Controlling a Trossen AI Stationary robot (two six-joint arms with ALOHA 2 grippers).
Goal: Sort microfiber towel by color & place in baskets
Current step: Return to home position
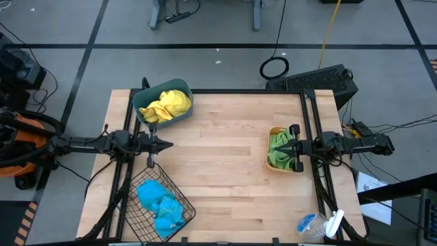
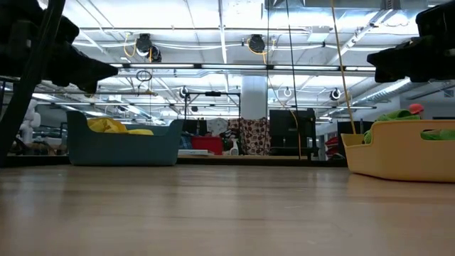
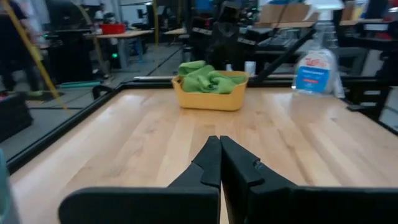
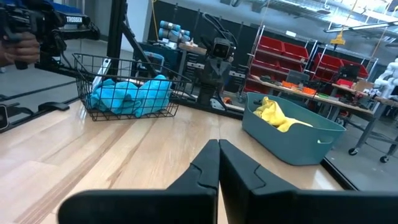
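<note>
Your yellow towels [image 1: 167,104] lie in the teal bin [image 1: 174,121] at the tabletop's [image 1: 225,171] 11 o'clock. The blue towels [image 1: 161,203] are in the wire basket [image 1: 140,222] at 7 o'clock, and the green towels [image 1: 278,149] are in the orange tub [image 1: 270,162] at 3 o'clock. Your left claw [image 3: 214,140] hovers at 9 o'clock between bin and basket, fingers pressed together, empty. Your right claw [image 4: 217,144] hangs above the tub, likewise closed on nothing. A spray bottle [image 1: 314,225] sits at 5 o'clock.

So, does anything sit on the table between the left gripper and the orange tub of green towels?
Nothing visible does: bare table lies between the shut left gripper and the orange tub holding green towels; the bottle stands off that line.
</note>
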